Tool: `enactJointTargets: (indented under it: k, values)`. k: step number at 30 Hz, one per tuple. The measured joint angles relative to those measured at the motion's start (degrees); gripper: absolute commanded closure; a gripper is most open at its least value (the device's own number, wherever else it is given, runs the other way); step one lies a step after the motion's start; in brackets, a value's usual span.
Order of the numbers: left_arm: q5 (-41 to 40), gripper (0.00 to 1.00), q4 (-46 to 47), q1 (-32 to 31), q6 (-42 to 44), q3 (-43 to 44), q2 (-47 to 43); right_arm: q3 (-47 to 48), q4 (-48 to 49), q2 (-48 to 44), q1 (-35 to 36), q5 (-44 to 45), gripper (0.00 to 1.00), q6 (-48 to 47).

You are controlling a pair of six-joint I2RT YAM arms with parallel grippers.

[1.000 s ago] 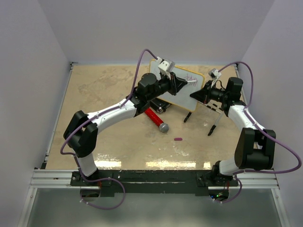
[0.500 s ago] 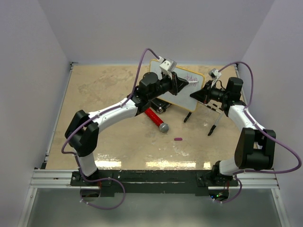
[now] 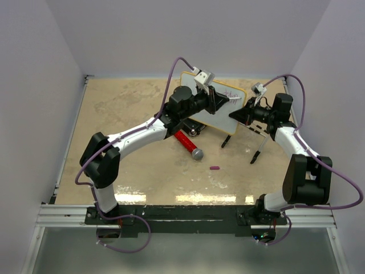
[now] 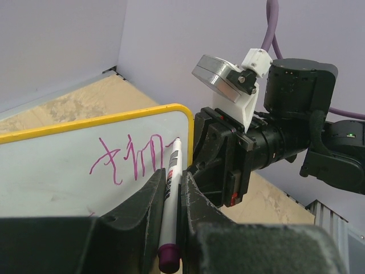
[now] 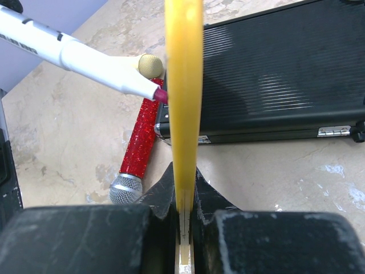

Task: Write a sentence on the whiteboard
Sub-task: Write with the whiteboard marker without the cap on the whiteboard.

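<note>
Left end effector (image 4: 172, 180) clamps a white plastic marker (image 4: 173, 155), tip ahead touching the yellow-rimmed white whiteboard (image 4: 51, 165); right end effector (image 5: 183, 184) clamps its rim.

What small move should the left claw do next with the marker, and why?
The left claw should probably lift the marker tip and start a new line below: the purple writing reaches the yellow rim of the whiteboard, and white room shows under it.

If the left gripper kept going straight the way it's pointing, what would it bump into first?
The whiteboard. The left gripper points straight at it, and the marker in its jaws seems to touch the white face right beside the purple writing, so the marker tip would press in first.
</note>
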Motion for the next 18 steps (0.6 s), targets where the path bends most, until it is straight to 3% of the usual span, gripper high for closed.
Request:
enactJointTargets:
  k: [18]
  values:
    - [-0.4,1.00,0.0,0.1,0.0,0.0,0.0,0.0,0.0,0.0,0.0,0.0,1.00,0.0]
